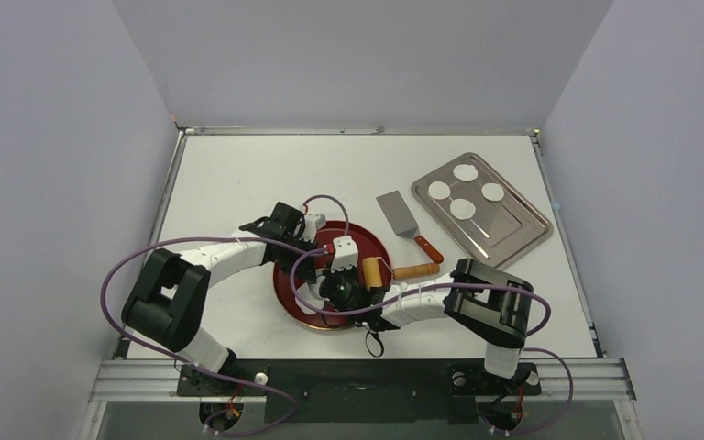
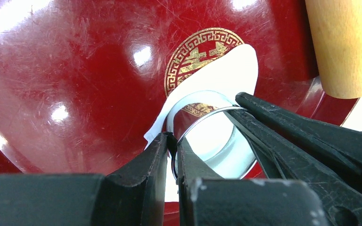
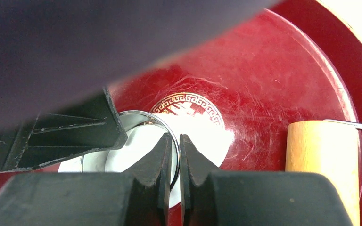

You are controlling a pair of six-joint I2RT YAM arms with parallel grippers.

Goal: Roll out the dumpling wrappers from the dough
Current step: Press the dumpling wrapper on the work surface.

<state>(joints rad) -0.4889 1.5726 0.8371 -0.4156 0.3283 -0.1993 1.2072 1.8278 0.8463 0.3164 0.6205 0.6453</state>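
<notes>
Likely a robotics lab: plain grey screens (image 1: 46, 165) box in a white table (image 1: 238, 174) (arms (image 1: 229, 252) on a rail (image 1: 137, 380)).

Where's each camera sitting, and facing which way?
Top external: above, behind the robot, looking down at the white table; left arm and right arm over the round red plate.
Left wrist: on left arm, looking along the left gripper shut on the shiny metal ring cutter over flat white dough.
Right wrist: opposite side, right gripper shut on the same cutter.
Shared: wrist views show cutter, dough, pale wooden roller.
</notes>
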